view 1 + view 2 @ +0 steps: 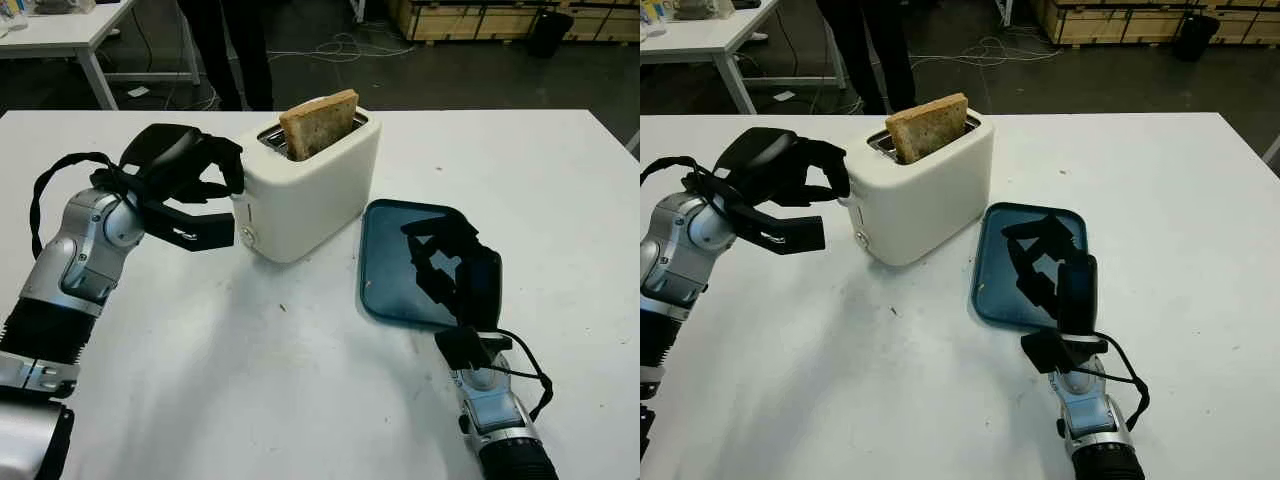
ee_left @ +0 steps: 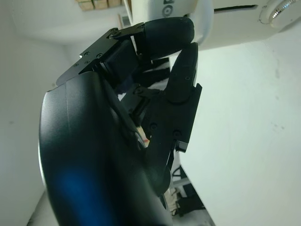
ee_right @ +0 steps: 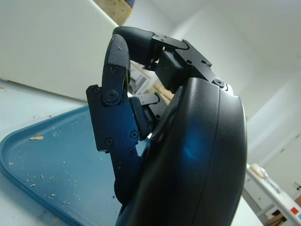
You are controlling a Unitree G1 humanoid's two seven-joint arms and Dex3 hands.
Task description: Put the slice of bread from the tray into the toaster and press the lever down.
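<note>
Bread [image 1: 318,124] stands in the toaster [image 1: 310,190] (labelled), both hands curled, holding nothing.

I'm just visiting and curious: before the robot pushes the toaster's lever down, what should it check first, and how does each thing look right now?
1. Bread in the toaster slot: ok, though it stands tall out of the top.
2. Tray free of bread: ok, just crumbs.
3. Left hand at the toaster's lever end: ok, right beside it.
4. Left hand's fingers on the lever: cannot tell, the hand hides it.
5. Right hand clear of the toaster: ok, over the tray, fingers curled, holding nothing.
6. Toaster upright on the table: ok.
</note>
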